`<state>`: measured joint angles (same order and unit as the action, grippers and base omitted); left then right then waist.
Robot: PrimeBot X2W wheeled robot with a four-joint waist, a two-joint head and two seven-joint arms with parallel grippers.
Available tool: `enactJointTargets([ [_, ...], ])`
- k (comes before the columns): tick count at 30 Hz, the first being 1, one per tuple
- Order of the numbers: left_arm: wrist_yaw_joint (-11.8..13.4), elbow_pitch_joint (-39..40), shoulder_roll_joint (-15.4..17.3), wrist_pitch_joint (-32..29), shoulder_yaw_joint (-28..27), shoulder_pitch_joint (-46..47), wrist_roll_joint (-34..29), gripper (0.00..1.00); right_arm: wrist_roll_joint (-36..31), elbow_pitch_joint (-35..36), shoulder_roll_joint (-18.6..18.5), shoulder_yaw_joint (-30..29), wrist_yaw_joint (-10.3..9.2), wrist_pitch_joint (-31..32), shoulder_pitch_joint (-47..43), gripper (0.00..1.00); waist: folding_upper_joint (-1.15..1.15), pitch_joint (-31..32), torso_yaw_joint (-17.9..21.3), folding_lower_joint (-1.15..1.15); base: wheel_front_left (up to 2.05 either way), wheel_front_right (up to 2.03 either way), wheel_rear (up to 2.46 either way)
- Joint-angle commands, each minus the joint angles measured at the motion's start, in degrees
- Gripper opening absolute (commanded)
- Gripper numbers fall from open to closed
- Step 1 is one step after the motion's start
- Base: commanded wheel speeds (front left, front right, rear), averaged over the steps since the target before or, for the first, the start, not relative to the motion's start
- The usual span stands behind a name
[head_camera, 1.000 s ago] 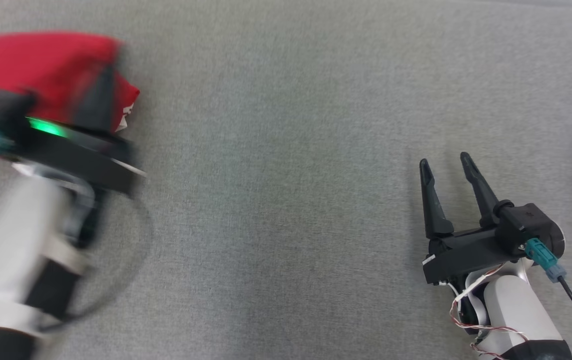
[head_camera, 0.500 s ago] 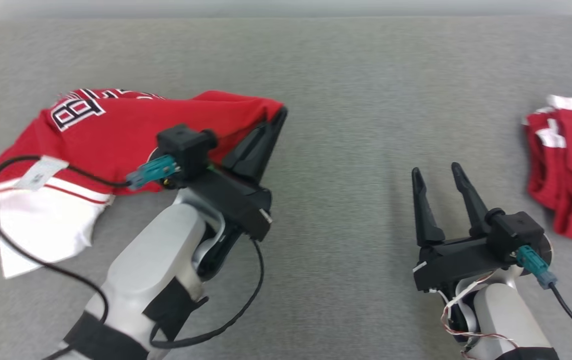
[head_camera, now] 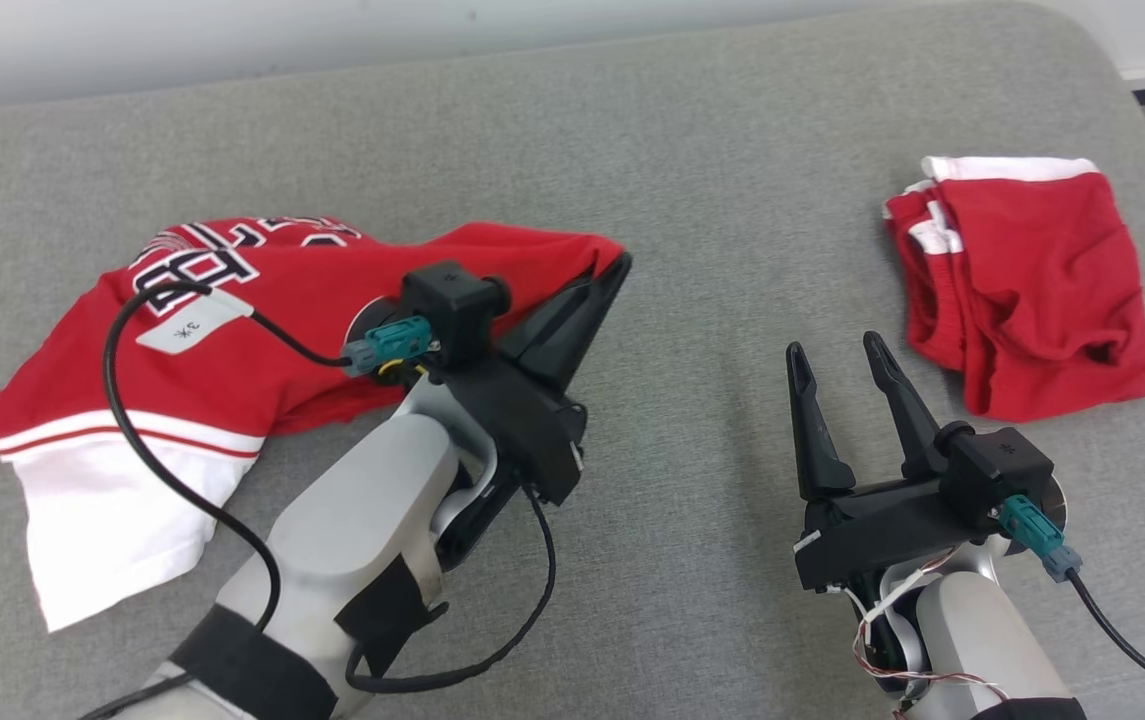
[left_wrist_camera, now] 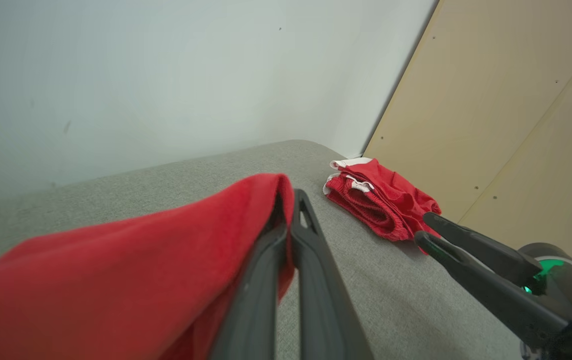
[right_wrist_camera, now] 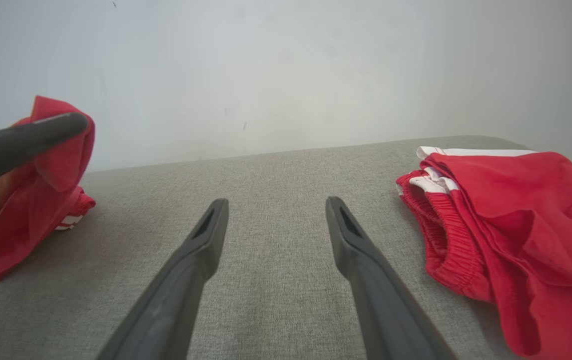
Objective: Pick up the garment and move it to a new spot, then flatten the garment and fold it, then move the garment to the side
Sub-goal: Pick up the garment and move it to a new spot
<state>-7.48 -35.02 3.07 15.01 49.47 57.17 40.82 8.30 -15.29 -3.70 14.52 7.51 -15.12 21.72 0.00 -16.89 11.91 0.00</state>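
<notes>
1. The garment (head_camera: 232, 330), a red jersey with a white hem, is bunched on the left half of the grey padded surface (head_camera: 712, 150). Its right-hand edge is raised off the surface, and the rest trails away to the left.
2. That raised edge is clamped in the left pincer (head_camera: 617, 268), which is fully closed on the fold. In the left wrist view, cloth is seen draped over one side of the closed fingers.
3. Change: a second ago the left arm was motion-blurred at the far left, well apart from the right pincer (head_camera: 833, 347). It is now sharp, and the gap between the two is much reduced.
4. The head camera was also moved in that time, so the overall frame shift is discounted. Only the narrowing relative to the right pincer is counted.
5. Little relative change is seen over the last half second, so the carry is judged to be nearly finished.
6. The right pincer is spread wide and empty, as before. It is held over bare surface between the garment and the red shorts (head_camera: 1032, 290).
7. The relocation step is judged almost done. Release, flattening and folding are not yet done, and both pincers will likely be needed to spread the bunched cloth.
</notes>
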Motion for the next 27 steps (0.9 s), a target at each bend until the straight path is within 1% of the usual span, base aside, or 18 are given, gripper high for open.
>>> enactJointTargets([
  [1,0.0,-1.5,0.3,0.2,-0.4,-1.3,-0.4,0.38,0.2,0.0,0.3,0.1,-0.04,0.0,-0.3,1.0,0.0,0.9,1.0,0.0,0.0,0.0,0.0],
  [2,0.0,-3.8,0.3,0.2,-0.7,-2.3,-0.9,1.0,0.1,-0.1,0.4,-0.2,-0.04,0.0,-0.5,1.0,0.0,1.5,0.9,0.0,0.0,0.0,0.0],
  [4,0.0,-5.6,0.3,0.2,-1.4,-3.2,-2.5,1.0,0.0,-0.2,0.5,-0.3,-0.04,0.0,-0.8,1.0,0.0,2.5,0.2,0.0,0.0,0.0,0.0],
  [6,0.0,-6.6,1.1,0.2,-2.5,-6.0,-4.0,1.0,-0.1,-0.4,0.5,-0.6,-0.04,0.0,-1.2,1.0,0.0,3.9,-0.8,0.0,0.0,0.0,0.0],
  [10,0.4,-5.3,2.5,0.2,-7.5,-9.7,-7.1,1.0,-0.2,-0.5,0.5,-0.2,-0.04,0.0,-1.9,1.0,0.0,6.1,-2.4,0.0,0.0,0.0,0.0],
  [12,1.5,-3.6,3.2,0.2,-10.8,-12.5,-9.1,1.0,-0.1,-0.6,0.6,0.3,-0.04,0.0,-2.2,1.0,0.0,7.2,-3.2,0.0,0.0,0.0,0.0],
  [13,1.5,-3.6,3.2,0.2,-10.8,-12.5,-9.1,1.0,-0.1,-0.6,0.6,0.3,-0.04,0.0,-2.2,1.0,0.0,7.2,-3.2,0.0,0.0,0.0,0.0],
  [16,2.8,-0.2,4.4,0.2,-16.5,-17.1,-11.5,1.0,0.3,-1.0,0.6,1.0,-0.04,0.0,-2.9,1.0,0.0,8.8,-4.6,0.0,0.0,0.0,0.0],
  [17,3.6,2.2,5.0,0.2,-19.9,-19.9,-14.0,1.0,0.3,-1.2,0.4,1.2,-0.04,0.0,-3.1,1.0,0.0,9.8,-5.8,0.0,0.0,0.0,0.0],
  [23,6.3,9.8,6.2,0.1,-29.0,-28.8,-21.6,1.0,0.6,-1.7,0.2,2.9,-0.04,0.0,-4.6,1.0,0.0,12.4,-9.3,0.0,0.0,0.0,0.0],
  [27,7.0,13.4,6.0,0.1,-34.4,-34.7,-25.2,1.0,0.8,-2.1,0.3,3.6,-0.04,0.0,-5.3,1.0,0.0,13.7,-11.0,0.0,0.0,0.0,0.0],
])
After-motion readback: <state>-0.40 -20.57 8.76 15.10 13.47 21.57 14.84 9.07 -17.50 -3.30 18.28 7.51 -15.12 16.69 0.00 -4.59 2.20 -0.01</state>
